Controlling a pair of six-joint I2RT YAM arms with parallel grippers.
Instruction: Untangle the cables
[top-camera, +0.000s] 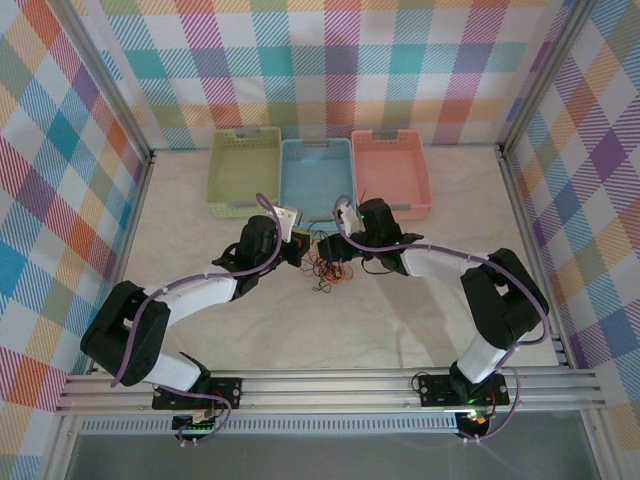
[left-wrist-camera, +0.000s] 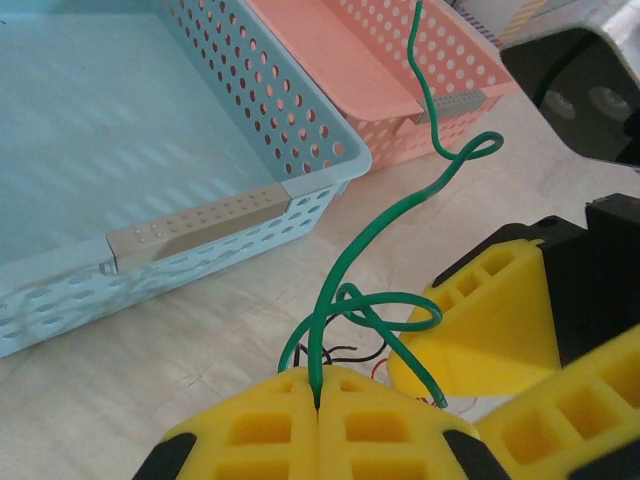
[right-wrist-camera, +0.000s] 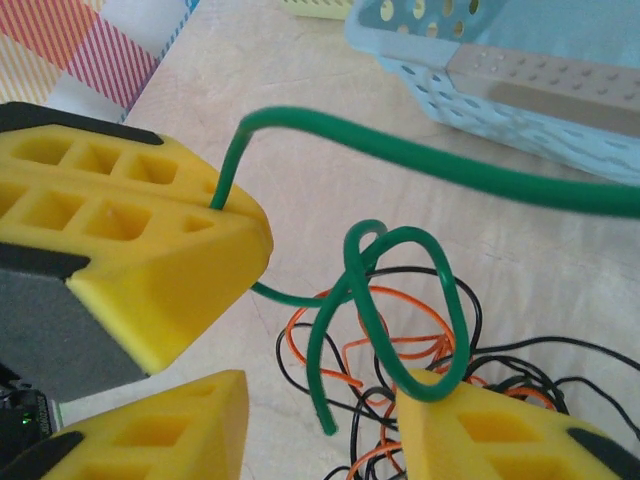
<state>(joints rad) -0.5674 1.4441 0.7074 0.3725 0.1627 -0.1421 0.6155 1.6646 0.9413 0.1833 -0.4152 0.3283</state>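
Green cable (left-wrist-camera: 336, 275) sits pinched in left jaws, right jaws parted over loose cables (right-wrist-camera: 400, 345).

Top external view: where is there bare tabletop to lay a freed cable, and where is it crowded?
Bare table: the wide patch between left arm, right arm and the near rail; also the strips outside the green basket and pink basket. Crowded: the cables before the blue basket.

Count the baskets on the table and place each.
3, in a row at the far side: green basket left, blue basket middle, pink basket right. None seems hidden.
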